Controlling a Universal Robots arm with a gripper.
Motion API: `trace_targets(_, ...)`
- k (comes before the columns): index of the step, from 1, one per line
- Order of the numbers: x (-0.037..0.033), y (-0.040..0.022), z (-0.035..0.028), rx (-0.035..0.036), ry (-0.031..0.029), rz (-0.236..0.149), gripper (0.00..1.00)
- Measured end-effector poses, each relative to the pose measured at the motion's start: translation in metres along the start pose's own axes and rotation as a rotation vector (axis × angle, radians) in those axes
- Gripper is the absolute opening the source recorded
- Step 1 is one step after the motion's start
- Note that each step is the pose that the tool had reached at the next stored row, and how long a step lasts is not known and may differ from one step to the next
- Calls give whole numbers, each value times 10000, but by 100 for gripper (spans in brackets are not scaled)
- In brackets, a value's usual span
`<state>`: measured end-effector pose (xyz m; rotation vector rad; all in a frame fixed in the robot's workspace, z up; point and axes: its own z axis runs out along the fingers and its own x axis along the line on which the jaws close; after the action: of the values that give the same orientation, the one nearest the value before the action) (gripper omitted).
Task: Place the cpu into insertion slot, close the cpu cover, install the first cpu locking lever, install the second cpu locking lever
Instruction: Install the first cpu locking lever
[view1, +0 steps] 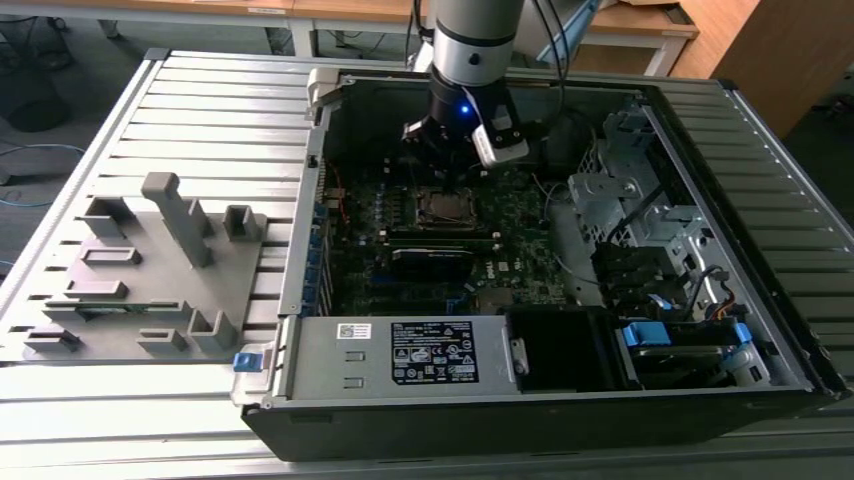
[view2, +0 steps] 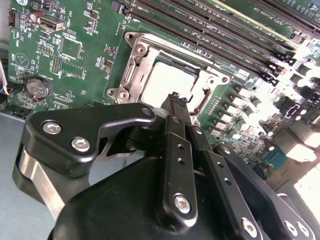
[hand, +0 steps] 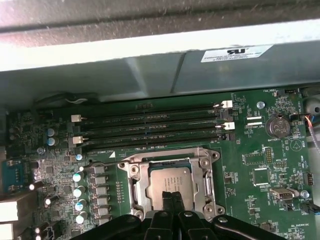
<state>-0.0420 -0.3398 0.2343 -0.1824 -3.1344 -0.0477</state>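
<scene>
While the cpu (hand: 170, 181) already lies in the insertion slot (hand: 210, 160) with the cpu cover (hand: 142, 190) seemingly down around it, the gripper (view2: 176, 100), fingers pressed together on nothing visible, hovers at that slot's edge, and I cannot tell whether the locking lever (view2: 201, 102) beside that slot is latched.

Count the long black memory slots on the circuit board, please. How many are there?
8. Four memory slots lie parallel between the cpu and the case wall: one nearest the wall, a second, a third, a fourth nearest the cpu; four more lie on the cpu's other side. None looks hidden.
</scene>
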Motion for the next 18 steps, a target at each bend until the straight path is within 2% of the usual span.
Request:
trace_targets(8, 0, 2, -51, -1, 0, 0, 11)
trace_targets(15, 2, 1, -54, 0, 0, -1, 11)
trace_targets(18, 24, -1, -54, 1, 0, 0, 11)
